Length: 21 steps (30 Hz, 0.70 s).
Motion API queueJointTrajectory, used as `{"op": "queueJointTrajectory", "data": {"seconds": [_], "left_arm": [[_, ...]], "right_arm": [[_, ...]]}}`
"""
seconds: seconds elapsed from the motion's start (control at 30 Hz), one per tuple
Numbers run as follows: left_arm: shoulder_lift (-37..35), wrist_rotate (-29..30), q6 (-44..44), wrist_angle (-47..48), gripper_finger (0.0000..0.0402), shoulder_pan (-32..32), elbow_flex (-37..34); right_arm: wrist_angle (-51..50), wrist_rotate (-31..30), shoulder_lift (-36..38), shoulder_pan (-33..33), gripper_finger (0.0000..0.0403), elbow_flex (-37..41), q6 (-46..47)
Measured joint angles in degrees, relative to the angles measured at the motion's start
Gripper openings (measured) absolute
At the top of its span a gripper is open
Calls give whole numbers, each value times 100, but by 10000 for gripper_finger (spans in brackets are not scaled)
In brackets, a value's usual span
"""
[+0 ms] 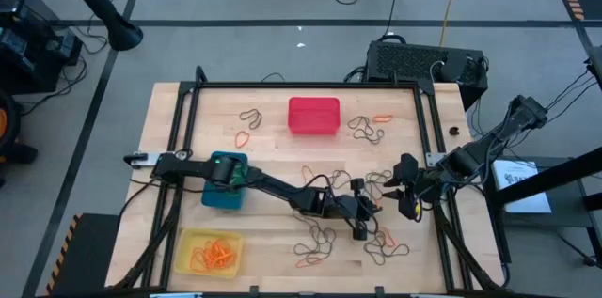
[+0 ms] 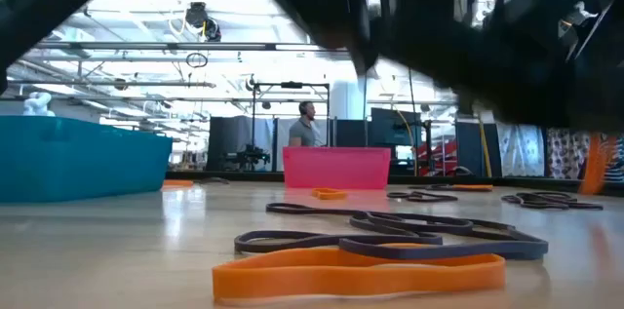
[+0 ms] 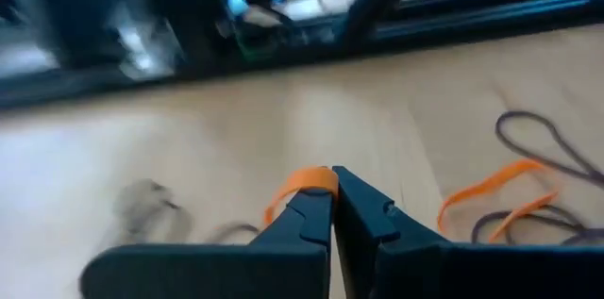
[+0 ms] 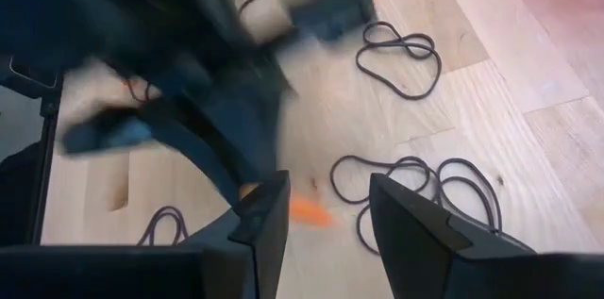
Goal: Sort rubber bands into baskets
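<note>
Several orange bands sit in my yellow basket (image 1: 209,251); many bands lie loose. Left gripper (image 3: 330,207) pinches an orange band (image 3: 310,181); right gripper (image 4: 326,207) hovers spread.

My left arm stretched long across table, left claw (image 3: 330,207) low at far end, fingers pinched together. My right arm bent in from side, right claw (image 4: 326,212) just beside left claw, fingers (image 4: 269,214) parted, holding nothing.
</note>
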<state>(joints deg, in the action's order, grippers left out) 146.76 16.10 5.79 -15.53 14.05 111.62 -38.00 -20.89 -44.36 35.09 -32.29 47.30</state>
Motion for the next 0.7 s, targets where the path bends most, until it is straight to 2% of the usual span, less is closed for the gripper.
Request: {"op": "queueJointTrajectory", "data": {"seconds": [0.17,0.3,0.4,0.6,0.7], "left_arm": [[-737,1197,538,1567,4,314,5],[-1320,1707,379,3177,4,469,-1],[-1672,1710,-358,4538,3,590,8],[-2210,1019,-2306,7295,3,1016,2],[-2355,717,-3571,8957,3,1255,3]], "right_arm": [[12,-6,-2,0,141,0,-144],[34,-21,-17,0,141,0,-133],[44,-8,-70,2,141,0,-143],[100,-6,-221,44,141,0,-145],[237,-4,-353,44,141,0,-231]]}}
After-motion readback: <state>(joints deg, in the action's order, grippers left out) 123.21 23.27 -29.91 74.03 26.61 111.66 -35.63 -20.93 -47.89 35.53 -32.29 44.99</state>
